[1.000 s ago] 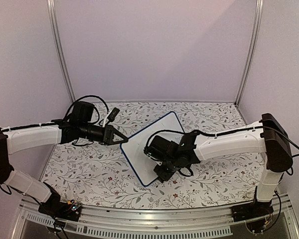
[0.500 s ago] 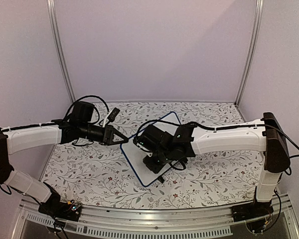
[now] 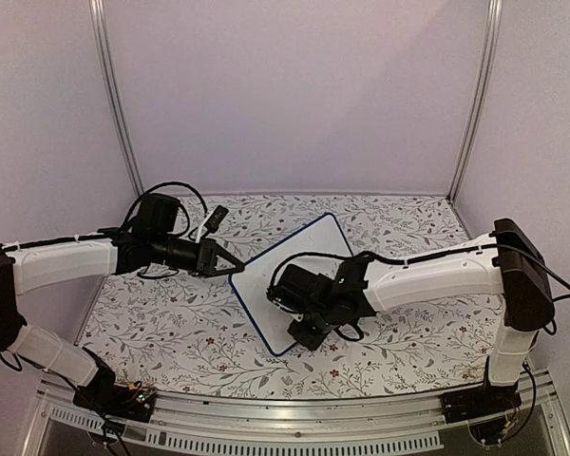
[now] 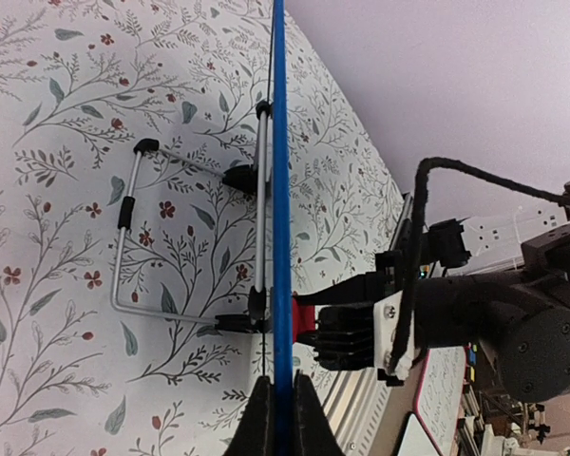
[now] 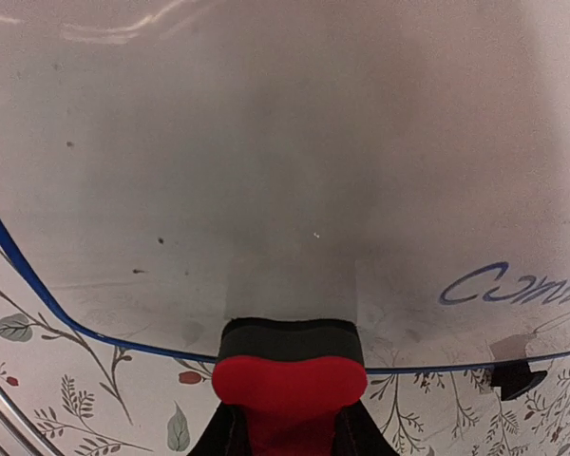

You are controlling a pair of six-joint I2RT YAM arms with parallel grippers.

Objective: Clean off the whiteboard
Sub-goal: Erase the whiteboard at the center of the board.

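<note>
Whiteboard (image 3: pixel 266 285) stood tilted at mid-tabletop (image 3: pixel 171 328), propped on a wire stand (image 4: pixel 123 228). Left gripper (image 3: pixel 234 269) was clamped on the board's 9 o'clock corner, its blue frame pinched between the 2 fingers. Right gripper (image 3: pixel 304 334) was closed on a red eraser block (image 5: pixel 290 375), whose dark pad met the board near its 6 o'clock edge. Blue writing (image 5: pixel 508 283) lay toward 3 o'clock of the block.

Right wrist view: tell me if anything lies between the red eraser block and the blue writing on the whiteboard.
Nothing visible does. Only bare board surface separates the red eraser block from the blue handwriting on the small blue-framed whiteboard.
</note>
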